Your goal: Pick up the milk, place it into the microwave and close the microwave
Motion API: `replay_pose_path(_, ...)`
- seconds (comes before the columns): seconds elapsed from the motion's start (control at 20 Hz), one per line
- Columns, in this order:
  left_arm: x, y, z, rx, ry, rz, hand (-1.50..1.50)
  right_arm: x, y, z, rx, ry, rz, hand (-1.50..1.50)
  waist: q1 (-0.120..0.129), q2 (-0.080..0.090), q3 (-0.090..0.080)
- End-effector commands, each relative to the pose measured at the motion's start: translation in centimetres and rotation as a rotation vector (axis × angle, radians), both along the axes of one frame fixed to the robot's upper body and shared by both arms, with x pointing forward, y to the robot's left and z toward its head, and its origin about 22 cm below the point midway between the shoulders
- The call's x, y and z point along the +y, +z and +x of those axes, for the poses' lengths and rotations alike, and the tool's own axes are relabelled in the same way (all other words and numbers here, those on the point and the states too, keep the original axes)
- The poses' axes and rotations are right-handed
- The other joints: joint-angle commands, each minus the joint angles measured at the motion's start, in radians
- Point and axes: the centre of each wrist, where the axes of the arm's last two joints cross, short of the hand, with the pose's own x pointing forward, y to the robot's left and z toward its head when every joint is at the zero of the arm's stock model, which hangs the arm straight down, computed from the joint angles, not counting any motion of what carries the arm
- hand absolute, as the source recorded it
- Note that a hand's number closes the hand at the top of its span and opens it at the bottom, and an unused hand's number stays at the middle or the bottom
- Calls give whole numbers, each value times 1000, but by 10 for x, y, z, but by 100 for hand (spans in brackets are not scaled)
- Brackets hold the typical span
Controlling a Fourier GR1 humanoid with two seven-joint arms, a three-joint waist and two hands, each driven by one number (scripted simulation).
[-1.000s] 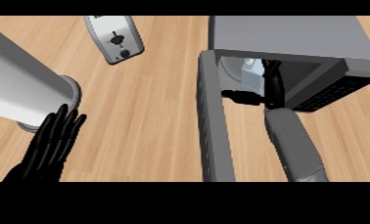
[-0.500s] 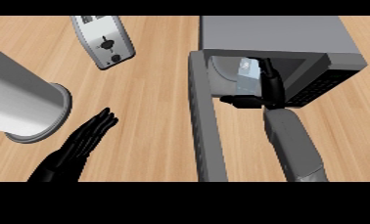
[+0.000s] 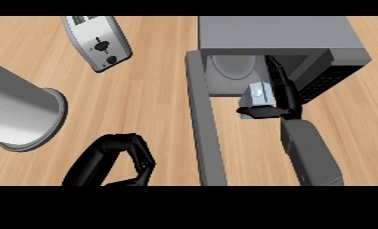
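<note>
The right robot hand [image 3: 288,104] reached up from its grey forearm to the mouth of the open microwave [image 3: 273,33], fingers straight along the right side of the milk [image 3: 258,92] and thumb hooked under it, pinching the carton. The milk sat at the cavity's front edge, just right of the swung-out door [image 3: 203,133]. The left robot hand [image 3: 122,155] hung low over the tabletop [image 3: 155,88], fingers curled on nothing.
</note>
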Motion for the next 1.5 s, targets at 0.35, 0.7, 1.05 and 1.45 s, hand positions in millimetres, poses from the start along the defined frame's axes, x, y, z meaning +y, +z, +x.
replay_pose_path(0.35,-62,-24,45,47,-174,203,150,-22,-5,-66,30,21,-10,-150,-28,0,2)
replay_pose_path(0.7,-100,-74,27,127,-273,154,150,-61,28,-114,-8,29,1,-150,-26,2,1)
replay_pose_path(1.05,-156,-87,12,80,-385,283,150,-82,58,-138,-43,-27,10,-150,-29,5,2)
replay_pose_path(1.45,-184,-82,23,74,-178,240,150,-98,95,-142,-66,105,89,-150,-84,15,0)
